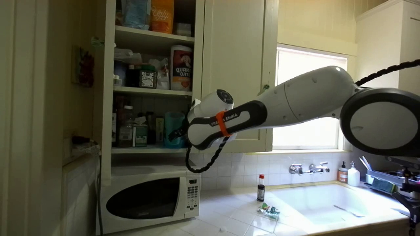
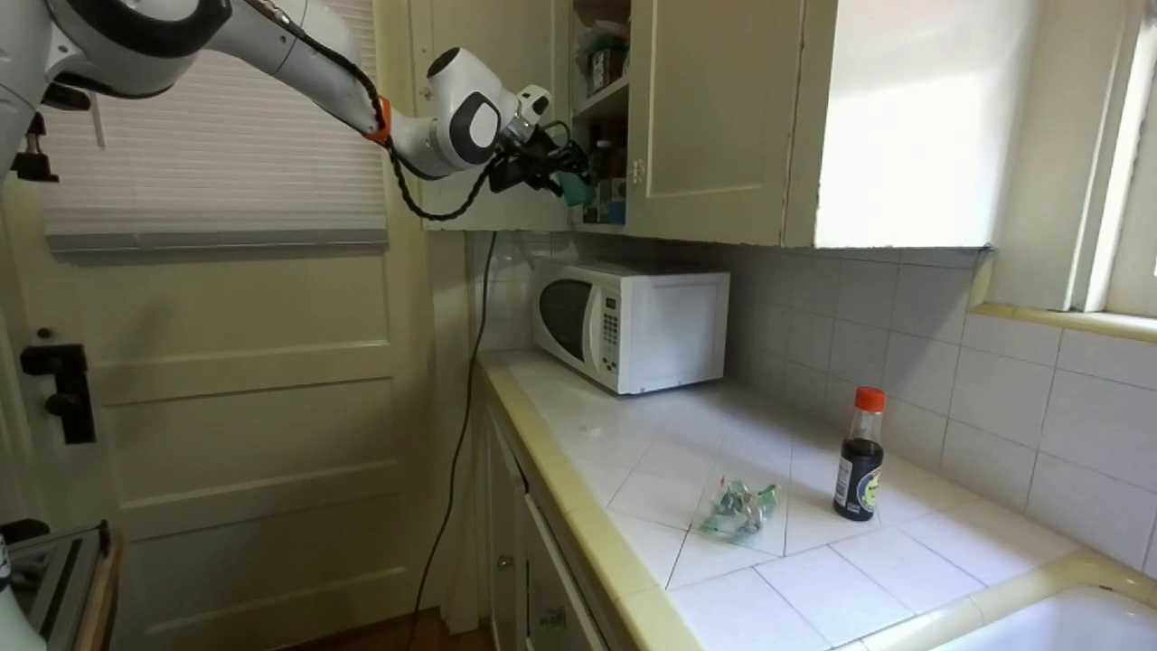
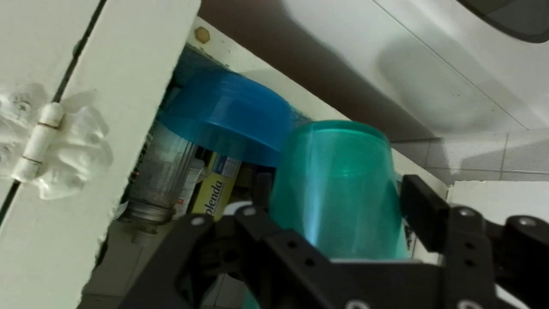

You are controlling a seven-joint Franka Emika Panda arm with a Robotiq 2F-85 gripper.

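Gripper (image 3: 336, 189) is clamped on the green cup (image 3: 343, 201), fingers (image 3: 424, 210) set against opposite sides of its wall. Landmark for everything below: microwave (image 2: 673, 330).

Cup is held above the microwave, at the front of the lowest shelf (image 1: 144, 150) of the open cupboard (image 1: 199, 39). Whether cup and shelf are in contact can't be told; same for the cup's exact tilt.

Arm (image 1: 302, 98) is stretched out above microwave level, reaching in from the microwave's control-panel side. Orange band (image 1: 223, 124) is wrapped around it, black cable (image 1: 213, 162) is looped below the wrist.

Blue plastic vessel (image 3: 238, 113) is seen just beside the cup, also above the microwave; contact between the two can't be judged. Farther in behind it, yellow Splenda box (image 3: 216, 186) and clear bottle (image 3: 161, 167) are stored.

Higher over the microwave, one shelf up: Quaker Oats canister (image 1: 181, 68) and green-lidded jar (image 1: 147, 78). Above those, orange bag (image 1: 162, 16) is kept.

Microwave itself is set on the tiled counter (image 2: 651, 407), under the cupboard. Well apart from it, on the control-panel side, red-capped bottle (image 2: 859, 461) is stood upright; crumpled clear wrapper (image 2: 739, 508) with green bits is left near that bottle. Farther from the microwave, same direction: sink (image 1: 311, 200), with wall tap (image 1: 308, 168) mounted behind.
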